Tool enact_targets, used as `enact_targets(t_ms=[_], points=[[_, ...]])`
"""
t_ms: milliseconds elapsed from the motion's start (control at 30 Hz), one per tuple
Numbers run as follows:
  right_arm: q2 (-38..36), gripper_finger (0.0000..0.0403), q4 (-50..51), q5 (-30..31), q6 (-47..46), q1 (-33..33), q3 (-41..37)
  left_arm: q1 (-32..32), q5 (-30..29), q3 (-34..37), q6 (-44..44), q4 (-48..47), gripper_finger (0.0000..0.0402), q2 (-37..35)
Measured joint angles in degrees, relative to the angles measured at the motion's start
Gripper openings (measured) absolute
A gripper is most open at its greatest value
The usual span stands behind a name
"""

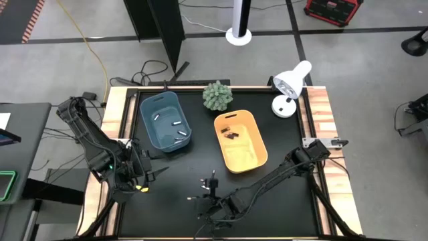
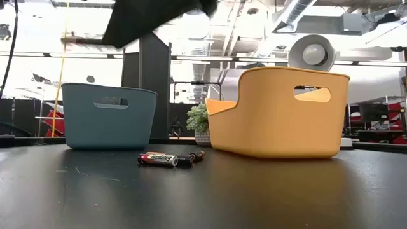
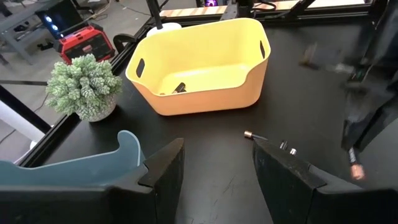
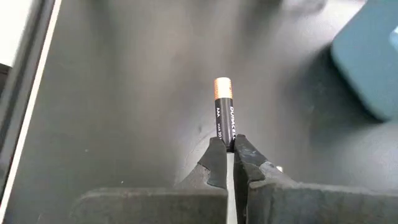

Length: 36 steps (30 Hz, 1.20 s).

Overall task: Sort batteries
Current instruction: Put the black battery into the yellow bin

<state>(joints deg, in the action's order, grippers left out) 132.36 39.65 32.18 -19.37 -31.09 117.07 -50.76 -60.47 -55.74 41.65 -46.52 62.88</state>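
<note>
High view: we find the right tool (image 1: 212, 182) low at 6 o'clock on the surface (image 1: 167, 201), left tool (image 1: 155, 173) open, idle at 8 o'clock. Right wrist view: right tool clamps a black battery (image 4: 223, 112). We judge transfer to the yellow bin (image 1: 241, 140) at 1 o'clock comes next.

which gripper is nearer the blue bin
Left. The left gripper waits open just below the blue bin, off its near-left corner. The right gripper, shut on a battery, is farther toward mid-table.
</note>
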Motion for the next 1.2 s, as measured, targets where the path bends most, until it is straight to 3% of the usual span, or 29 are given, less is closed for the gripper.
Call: enact_targets(t_ms=[200,667,1200], points=[[-0.1,0.0007,9.0,6.2,3.4,0.3,7.0,0.0,0.0,0.0,0.1,0.0,0.0184,0.0],[-7.7,0.0007,22.2,14.4,3.2,5.3,7.3,0.0,0.2,0.0,0.3,0.0,0.0184,0.0],[-14.2,0.0007,24.7,16.2,8.0,12.0,7.4,0.0,0.3,0.8,0.0,-0.1,0.0184,0.0]])
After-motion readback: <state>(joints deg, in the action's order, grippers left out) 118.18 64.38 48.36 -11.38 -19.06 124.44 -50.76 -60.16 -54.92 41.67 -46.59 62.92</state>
